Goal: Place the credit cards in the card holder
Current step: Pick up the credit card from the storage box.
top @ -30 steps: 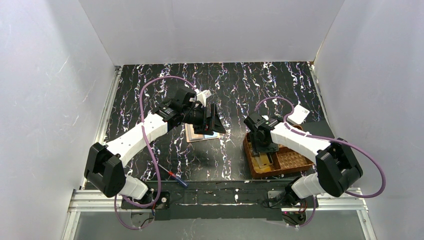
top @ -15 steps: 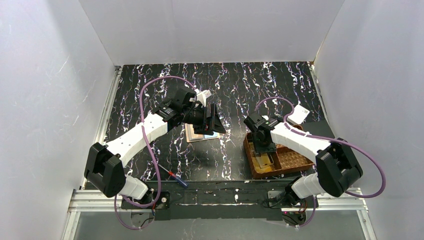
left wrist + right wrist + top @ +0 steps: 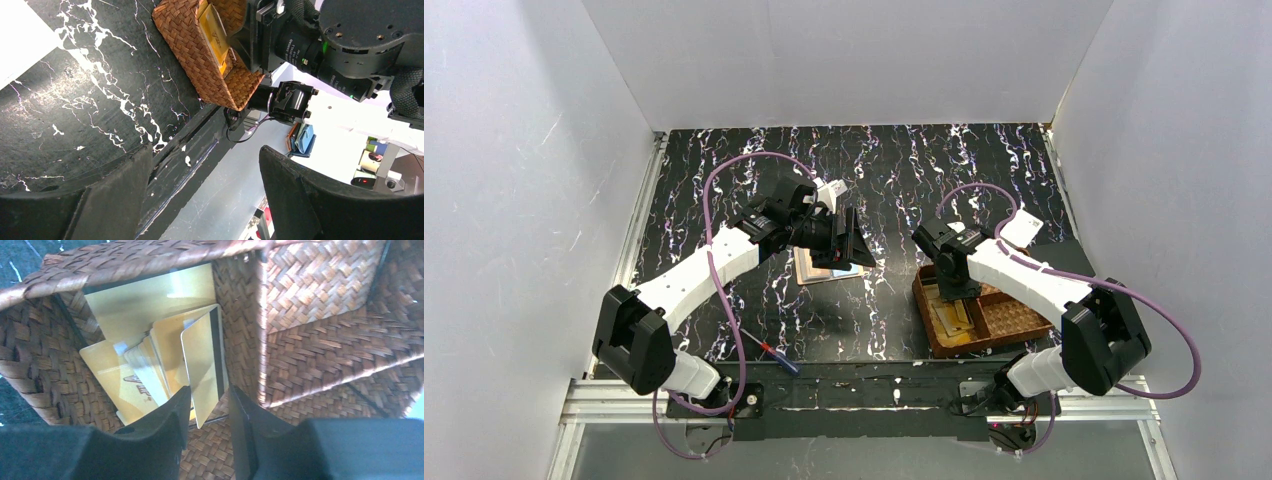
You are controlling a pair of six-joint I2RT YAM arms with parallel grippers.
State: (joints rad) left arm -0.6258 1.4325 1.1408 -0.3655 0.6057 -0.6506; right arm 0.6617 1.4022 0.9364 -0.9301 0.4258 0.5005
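Several gold credit cards point(image 3: 140, 365) lie in the near left compartment of a brown woven basket point(image 3: 150, 255); they also show in the top view point(image 3: 954, 318). One gold card point(image 3: 200, 365) is tipped up on edge. My right gripper point(image 3: 209, 395) reaches down into that compartment point(image 3: 954, 295), narrowly open, with a finger on each side of the tipped card's near end. My left gripper point(image 3: 836, 240) is empty in the air, spread open toward the basket. Nothing hides the left fingers.
A flat tan and white thing point(image 3: 816, 268) lies on the table under the left gripper. A screwdriver point(image 3: 774, 352) lies near the front edge on the left. The basket point(image 3: 999, 320) sits front right and also shows in the left wrist view point(image 3: 190, 45).
My right wrist has shifted slightly back over the basket's card compartment. The left arm and its gripper have not moved.
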